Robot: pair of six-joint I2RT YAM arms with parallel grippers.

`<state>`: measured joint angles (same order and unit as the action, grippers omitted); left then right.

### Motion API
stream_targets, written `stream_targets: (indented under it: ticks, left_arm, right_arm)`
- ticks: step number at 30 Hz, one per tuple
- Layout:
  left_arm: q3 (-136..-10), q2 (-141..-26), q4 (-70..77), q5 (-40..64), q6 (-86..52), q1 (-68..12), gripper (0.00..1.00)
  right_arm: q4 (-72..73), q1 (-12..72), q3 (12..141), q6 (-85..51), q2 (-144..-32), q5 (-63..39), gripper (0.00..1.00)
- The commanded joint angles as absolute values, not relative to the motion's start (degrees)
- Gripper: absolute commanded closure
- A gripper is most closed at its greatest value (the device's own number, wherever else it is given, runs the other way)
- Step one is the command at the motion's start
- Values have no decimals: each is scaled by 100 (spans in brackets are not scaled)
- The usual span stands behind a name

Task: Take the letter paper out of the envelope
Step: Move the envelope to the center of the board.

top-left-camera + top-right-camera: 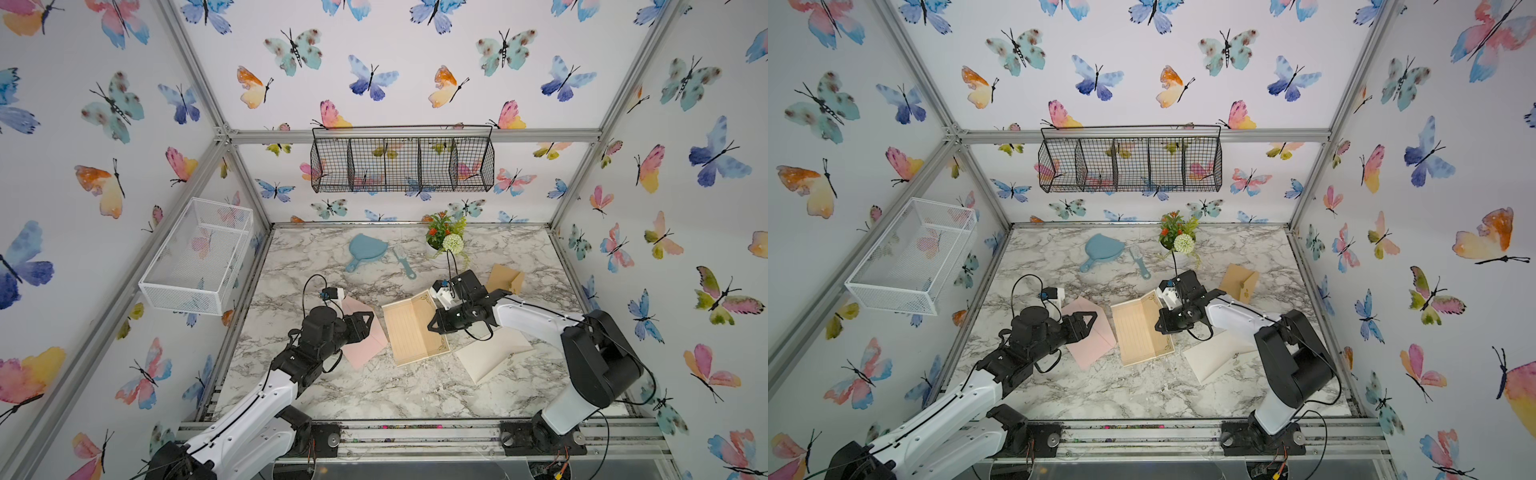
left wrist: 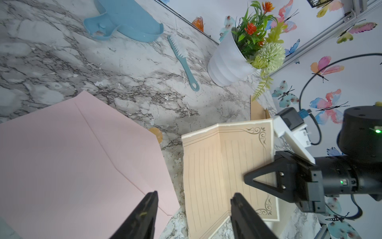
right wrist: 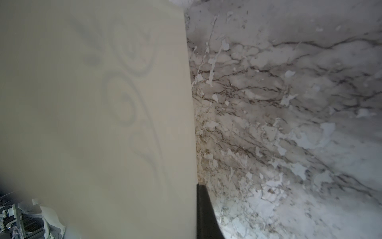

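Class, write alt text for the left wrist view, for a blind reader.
The left gripper, open, hovers between a pink envelope and a lined letter paper that the right gripper pinches by its edge. Farther off lie a dustpan, brush and potted plant.

No legible text or labels

Both top views are bright, under soft, diffuse light that leaves only faint, blurry-edged shadows on the white-and-grey marble bench (image 1: 374,386). Wide-angle perspective splays the silver aluminium frame posts (image 1: 189,70) outward toward the corners. The left wrist view is crisp and well lit, without glare. The right wrist view is dimmer and greyish. There the cream letter paper (image 3: 93,124), close to the lens, is badly blurred, while the bench beside it is sharper.
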<state>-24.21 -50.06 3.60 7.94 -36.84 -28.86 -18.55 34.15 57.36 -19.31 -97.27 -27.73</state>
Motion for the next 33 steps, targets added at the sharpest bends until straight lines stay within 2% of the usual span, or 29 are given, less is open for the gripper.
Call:
stream_targets:
  ticks: [1,7,12,14,19,22,33]
  left_arm:
    - [-2420,-4980,464,1370,-3595,-2865,42]
    - [-2281,-4723,493,1635,-3528,-2861,43]
    - [-2191,-5006,1233,2358,-3625,-2865,44]
    - [-2214,-5238,1424,2484,-3705,-2882,45]
    - [-2199,-5525,1723,2373,-3668,-2905,47]
    - [-2269,-5393,1405,2122,-3492,-2905,47]
    - [-2301,-5182,946,1764,-3166,-2894,47]
  right_arm:
    - [-2159,3336,6233,-1647,-10131,-2763,98]
    - [-2432,3222,6745,-1503,-10773,-2735,98]
    - [-2240,3200,6691,-1546,-11024,-3000,76]
    - [-2089,3199,6637,-1606,-11061,-3082,72]
    - [-1496,3200,6680,-1957,-11248,-3718,90]
    - [-1178,3209,6695,-2168,-11331,-3908,96]
    - [-709,3691,7306,-2664,-11953,-4087,98]
